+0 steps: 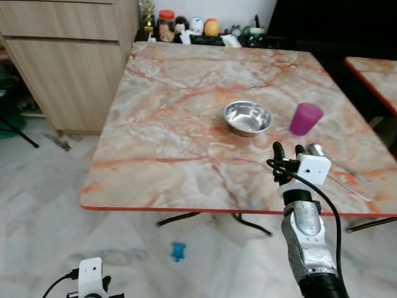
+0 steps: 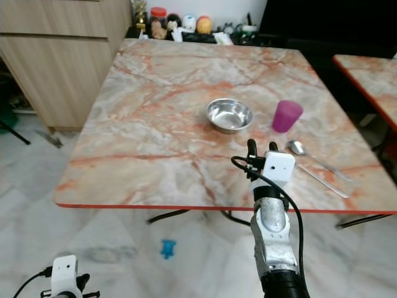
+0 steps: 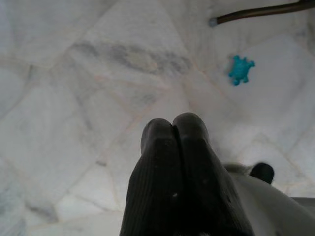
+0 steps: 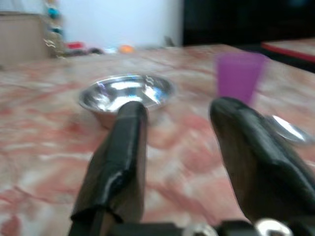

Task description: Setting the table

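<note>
I read this as a home dining area: marble-pattern table [image 1: 186, 136] centre frame, wood cabinet [image 1: 68, 56] upper left, jars and knick-knacks [image 1: 186, 26] along the top, tiled floor [image 1: 37, 205] below.

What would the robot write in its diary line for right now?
right tool: open, over table near spoon | left tool: shut, idle | bowl, cup: set

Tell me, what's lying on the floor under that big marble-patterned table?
Under the marble-patterned table, dark metal legs rest on the pale tiled floor, and a small blue toy lies just in front of its near edge. The tabletop covers whatever is farther back.
</note>
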